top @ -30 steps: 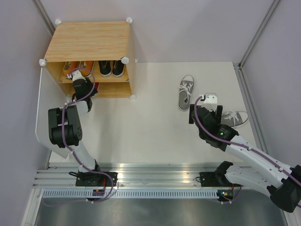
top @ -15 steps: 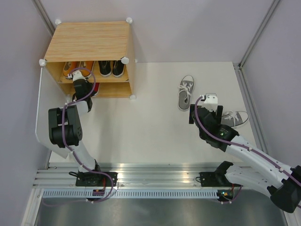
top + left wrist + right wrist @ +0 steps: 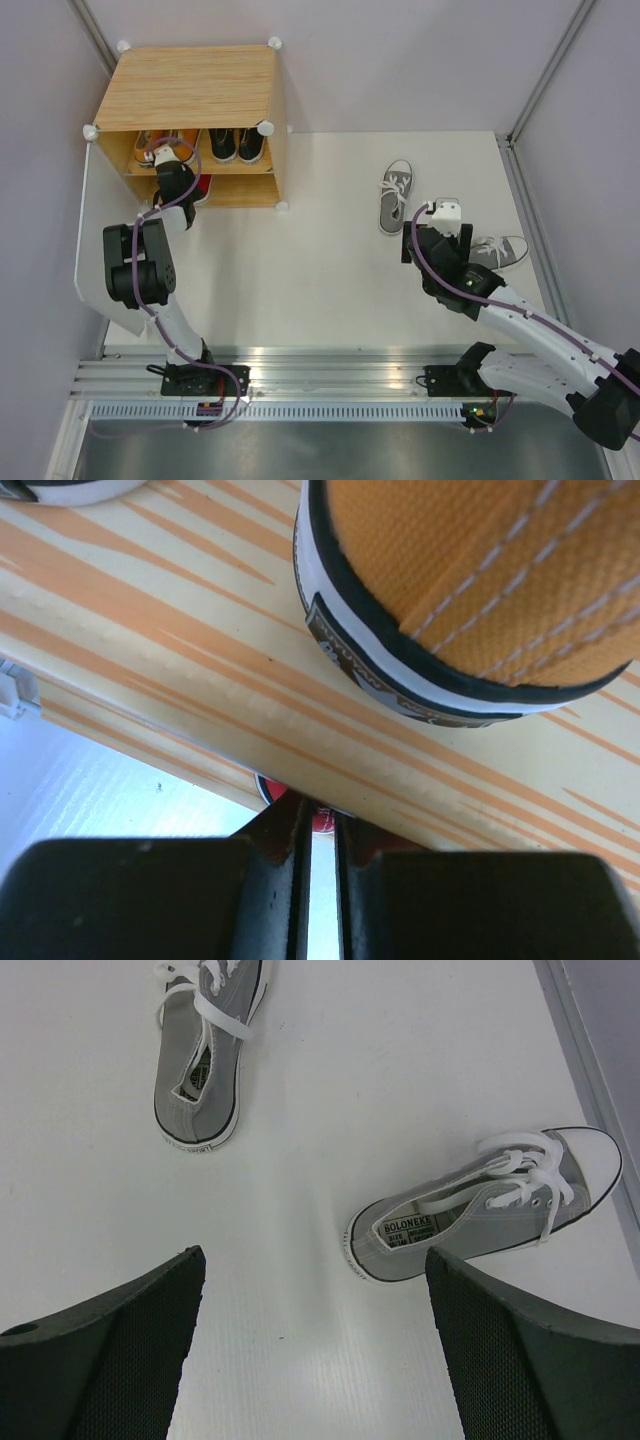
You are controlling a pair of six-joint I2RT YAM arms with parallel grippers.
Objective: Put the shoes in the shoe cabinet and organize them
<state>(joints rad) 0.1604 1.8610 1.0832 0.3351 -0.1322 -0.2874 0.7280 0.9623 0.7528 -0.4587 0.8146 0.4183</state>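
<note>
The left hand (image 3: 318, 825) has advanced into the shoe cabinet (image 3: 185, 85) at the worktop's (image 3: 330, 260) far left corner, closed to a slit on the red shoe (image 3: 201, 187). The right hand (image 3: 310, 1260) is spread wide and empty above the grey shoes (image 3: 470, 1215) near the right edge.

A white bench (image 3: 330, 260), evenly lit, fills the middle. Pale lilac walls (image 3: 400, 60) rise beyond its far and side edges, silver posts (image 3: 548, 68) stand at its far corners, and a ribbed metal rail (image 3: 330, 365) lines its near edge.
</note>
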